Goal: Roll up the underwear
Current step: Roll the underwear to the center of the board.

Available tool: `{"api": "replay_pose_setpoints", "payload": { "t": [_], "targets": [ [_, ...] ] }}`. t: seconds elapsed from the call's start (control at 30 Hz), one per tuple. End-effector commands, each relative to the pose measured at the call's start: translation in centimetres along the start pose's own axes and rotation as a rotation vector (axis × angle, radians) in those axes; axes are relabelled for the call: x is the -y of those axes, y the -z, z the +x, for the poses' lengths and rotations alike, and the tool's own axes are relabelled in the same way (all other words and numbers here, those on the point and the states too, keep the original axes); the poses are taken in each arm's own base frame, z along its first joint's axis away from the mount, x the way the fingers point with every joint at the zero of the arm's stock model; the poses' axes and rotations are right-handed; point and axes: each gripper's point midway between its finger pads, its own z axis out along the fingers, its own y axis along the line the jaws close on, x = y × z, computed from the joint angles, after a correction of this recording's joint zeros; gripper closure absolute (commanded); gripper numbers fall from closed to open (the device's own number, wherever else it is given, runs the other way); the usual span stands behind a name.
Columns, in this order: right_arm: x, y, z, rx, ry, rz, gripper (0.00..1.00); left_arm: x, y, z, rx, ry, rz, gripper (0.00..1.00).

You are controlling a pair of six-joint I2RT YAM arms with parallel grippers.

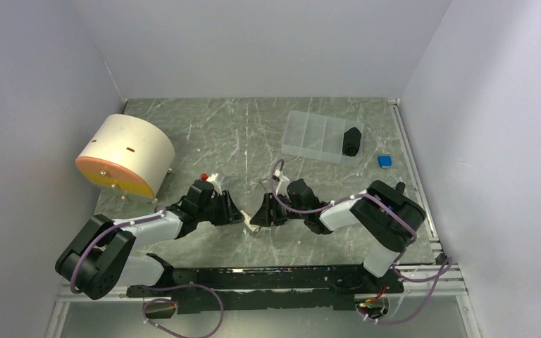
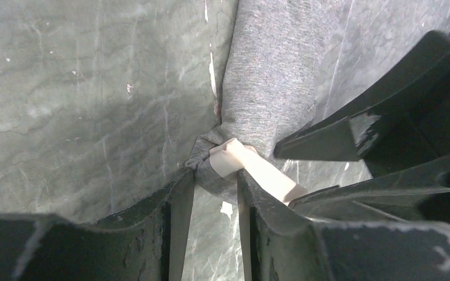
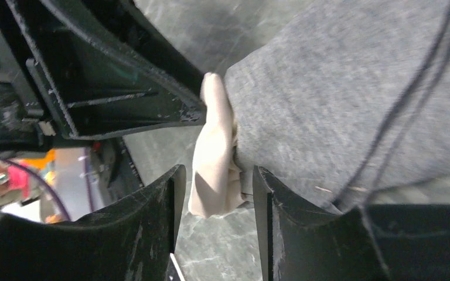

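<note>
1. Left wrist view: my left claw (image 2: 215, 175) is closing on the bunched end of the grey underwear (image 2: 269, 76). Both fingertips press into puckered cloth, and the beige waistband (image 2: 234, 159) bulges out between them. From the tips the cloth runs away as a narrow, rounded strip lying on the marbled table (image 2: 64, 88).

2. Right wrist view: my right claw (image 3: 214, 175) is released. Its fingers stand apart with the waistband hanging in the gap, and table shows between the band and one finger. The grey cloth spreads away from the other finger. The black fingers of my left claw sit close by, against the top of the band.

3. Top view: my two claws meet almost tip to tip, closer to my bases than the clear divided box (image 1: 313, 134) and a little left of it. The underwear lies between them. Its grey is hard to tell from the table, so only a pale scrap of band stands out. A black thing (image 1: 352, 141) sits in the box's right-end compartment. A blue thing (image 1: 384, 161) lies just right of the box. A cream drum (image 1: 123, 151) lies on its side well to the box's left.
</note>
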Motion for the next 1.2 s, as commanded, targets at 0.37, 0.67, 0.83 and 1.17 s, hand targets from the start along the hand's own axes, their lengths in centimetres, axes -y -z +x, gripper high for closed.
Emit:
{"api": "replay_pose_setpoints", "payload": {
  "t": [0.37,0.67,0.83,1.17],
  "targets": [
    [-2.4,0.9,-3.4,0.011,0.542,0.318,0.49,-1.1,0.0,0.6,-0.030,-0.028,-0.116,0.62],
    [-0.9,-1.2,-0.8,-0.078,0.601,0.409,0.61,-1.0,0.1,0.7,-0.031,-0.022,-0.111,0.63],
    [0.2,-0.9,-0.1,-0.098,0.602,0.434,0.68,-0.8,0.1,0.6,-0.024,-0.018,-0.102,0.63],
    [1.4,-1.1,0.9,-0.163,0.448,0.246,0.86,0.1,1.2,-0.5,0.038,0.003,-0.084,0.36]
  ]
}}
